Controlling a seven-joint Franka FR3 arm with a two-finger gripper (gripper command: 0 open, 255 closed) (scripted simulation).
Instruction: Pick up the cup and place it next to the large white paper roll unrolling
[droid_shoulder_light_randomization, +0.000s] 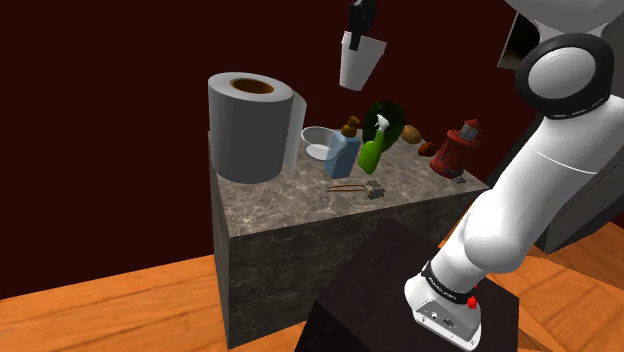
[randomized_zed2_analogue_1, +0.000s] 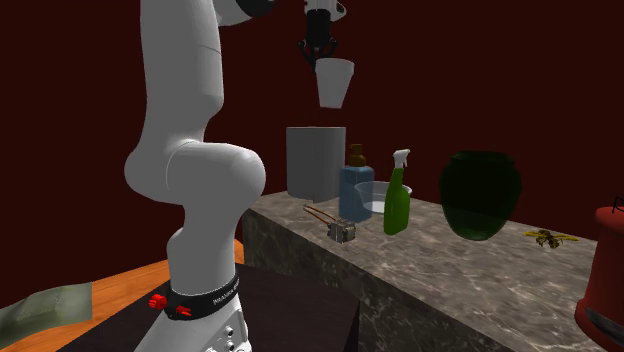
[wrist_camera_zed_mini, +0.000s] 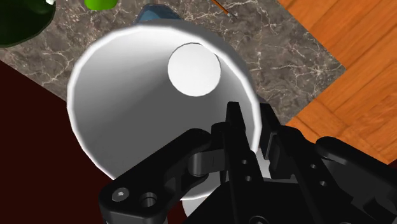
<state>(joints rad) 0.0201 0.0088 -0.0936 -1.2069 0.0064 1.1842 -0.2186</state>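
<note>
White cup (droid_shoulder_light_randomization: 360, 62) — rim pinched by gripper (droid_shoulder_light_randomization: 356, 38) — aloft.

I see the white tapered cup (droid_shoulder_light_randomization: 360, 65) upright in mid-air, at the shoulder view's two o'clock from the paper roll (droid_shoulder_light_randomization: 252, 130). The greyish roll stands on end.

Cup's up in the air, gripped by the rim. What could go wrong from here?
1. The gripper pinches only one wall of the cup at its rim, so it may tilt or slip in transit.
2. Beside the paper roll stand a bowl and a blue bottle; lowering there could knock them.
</note>
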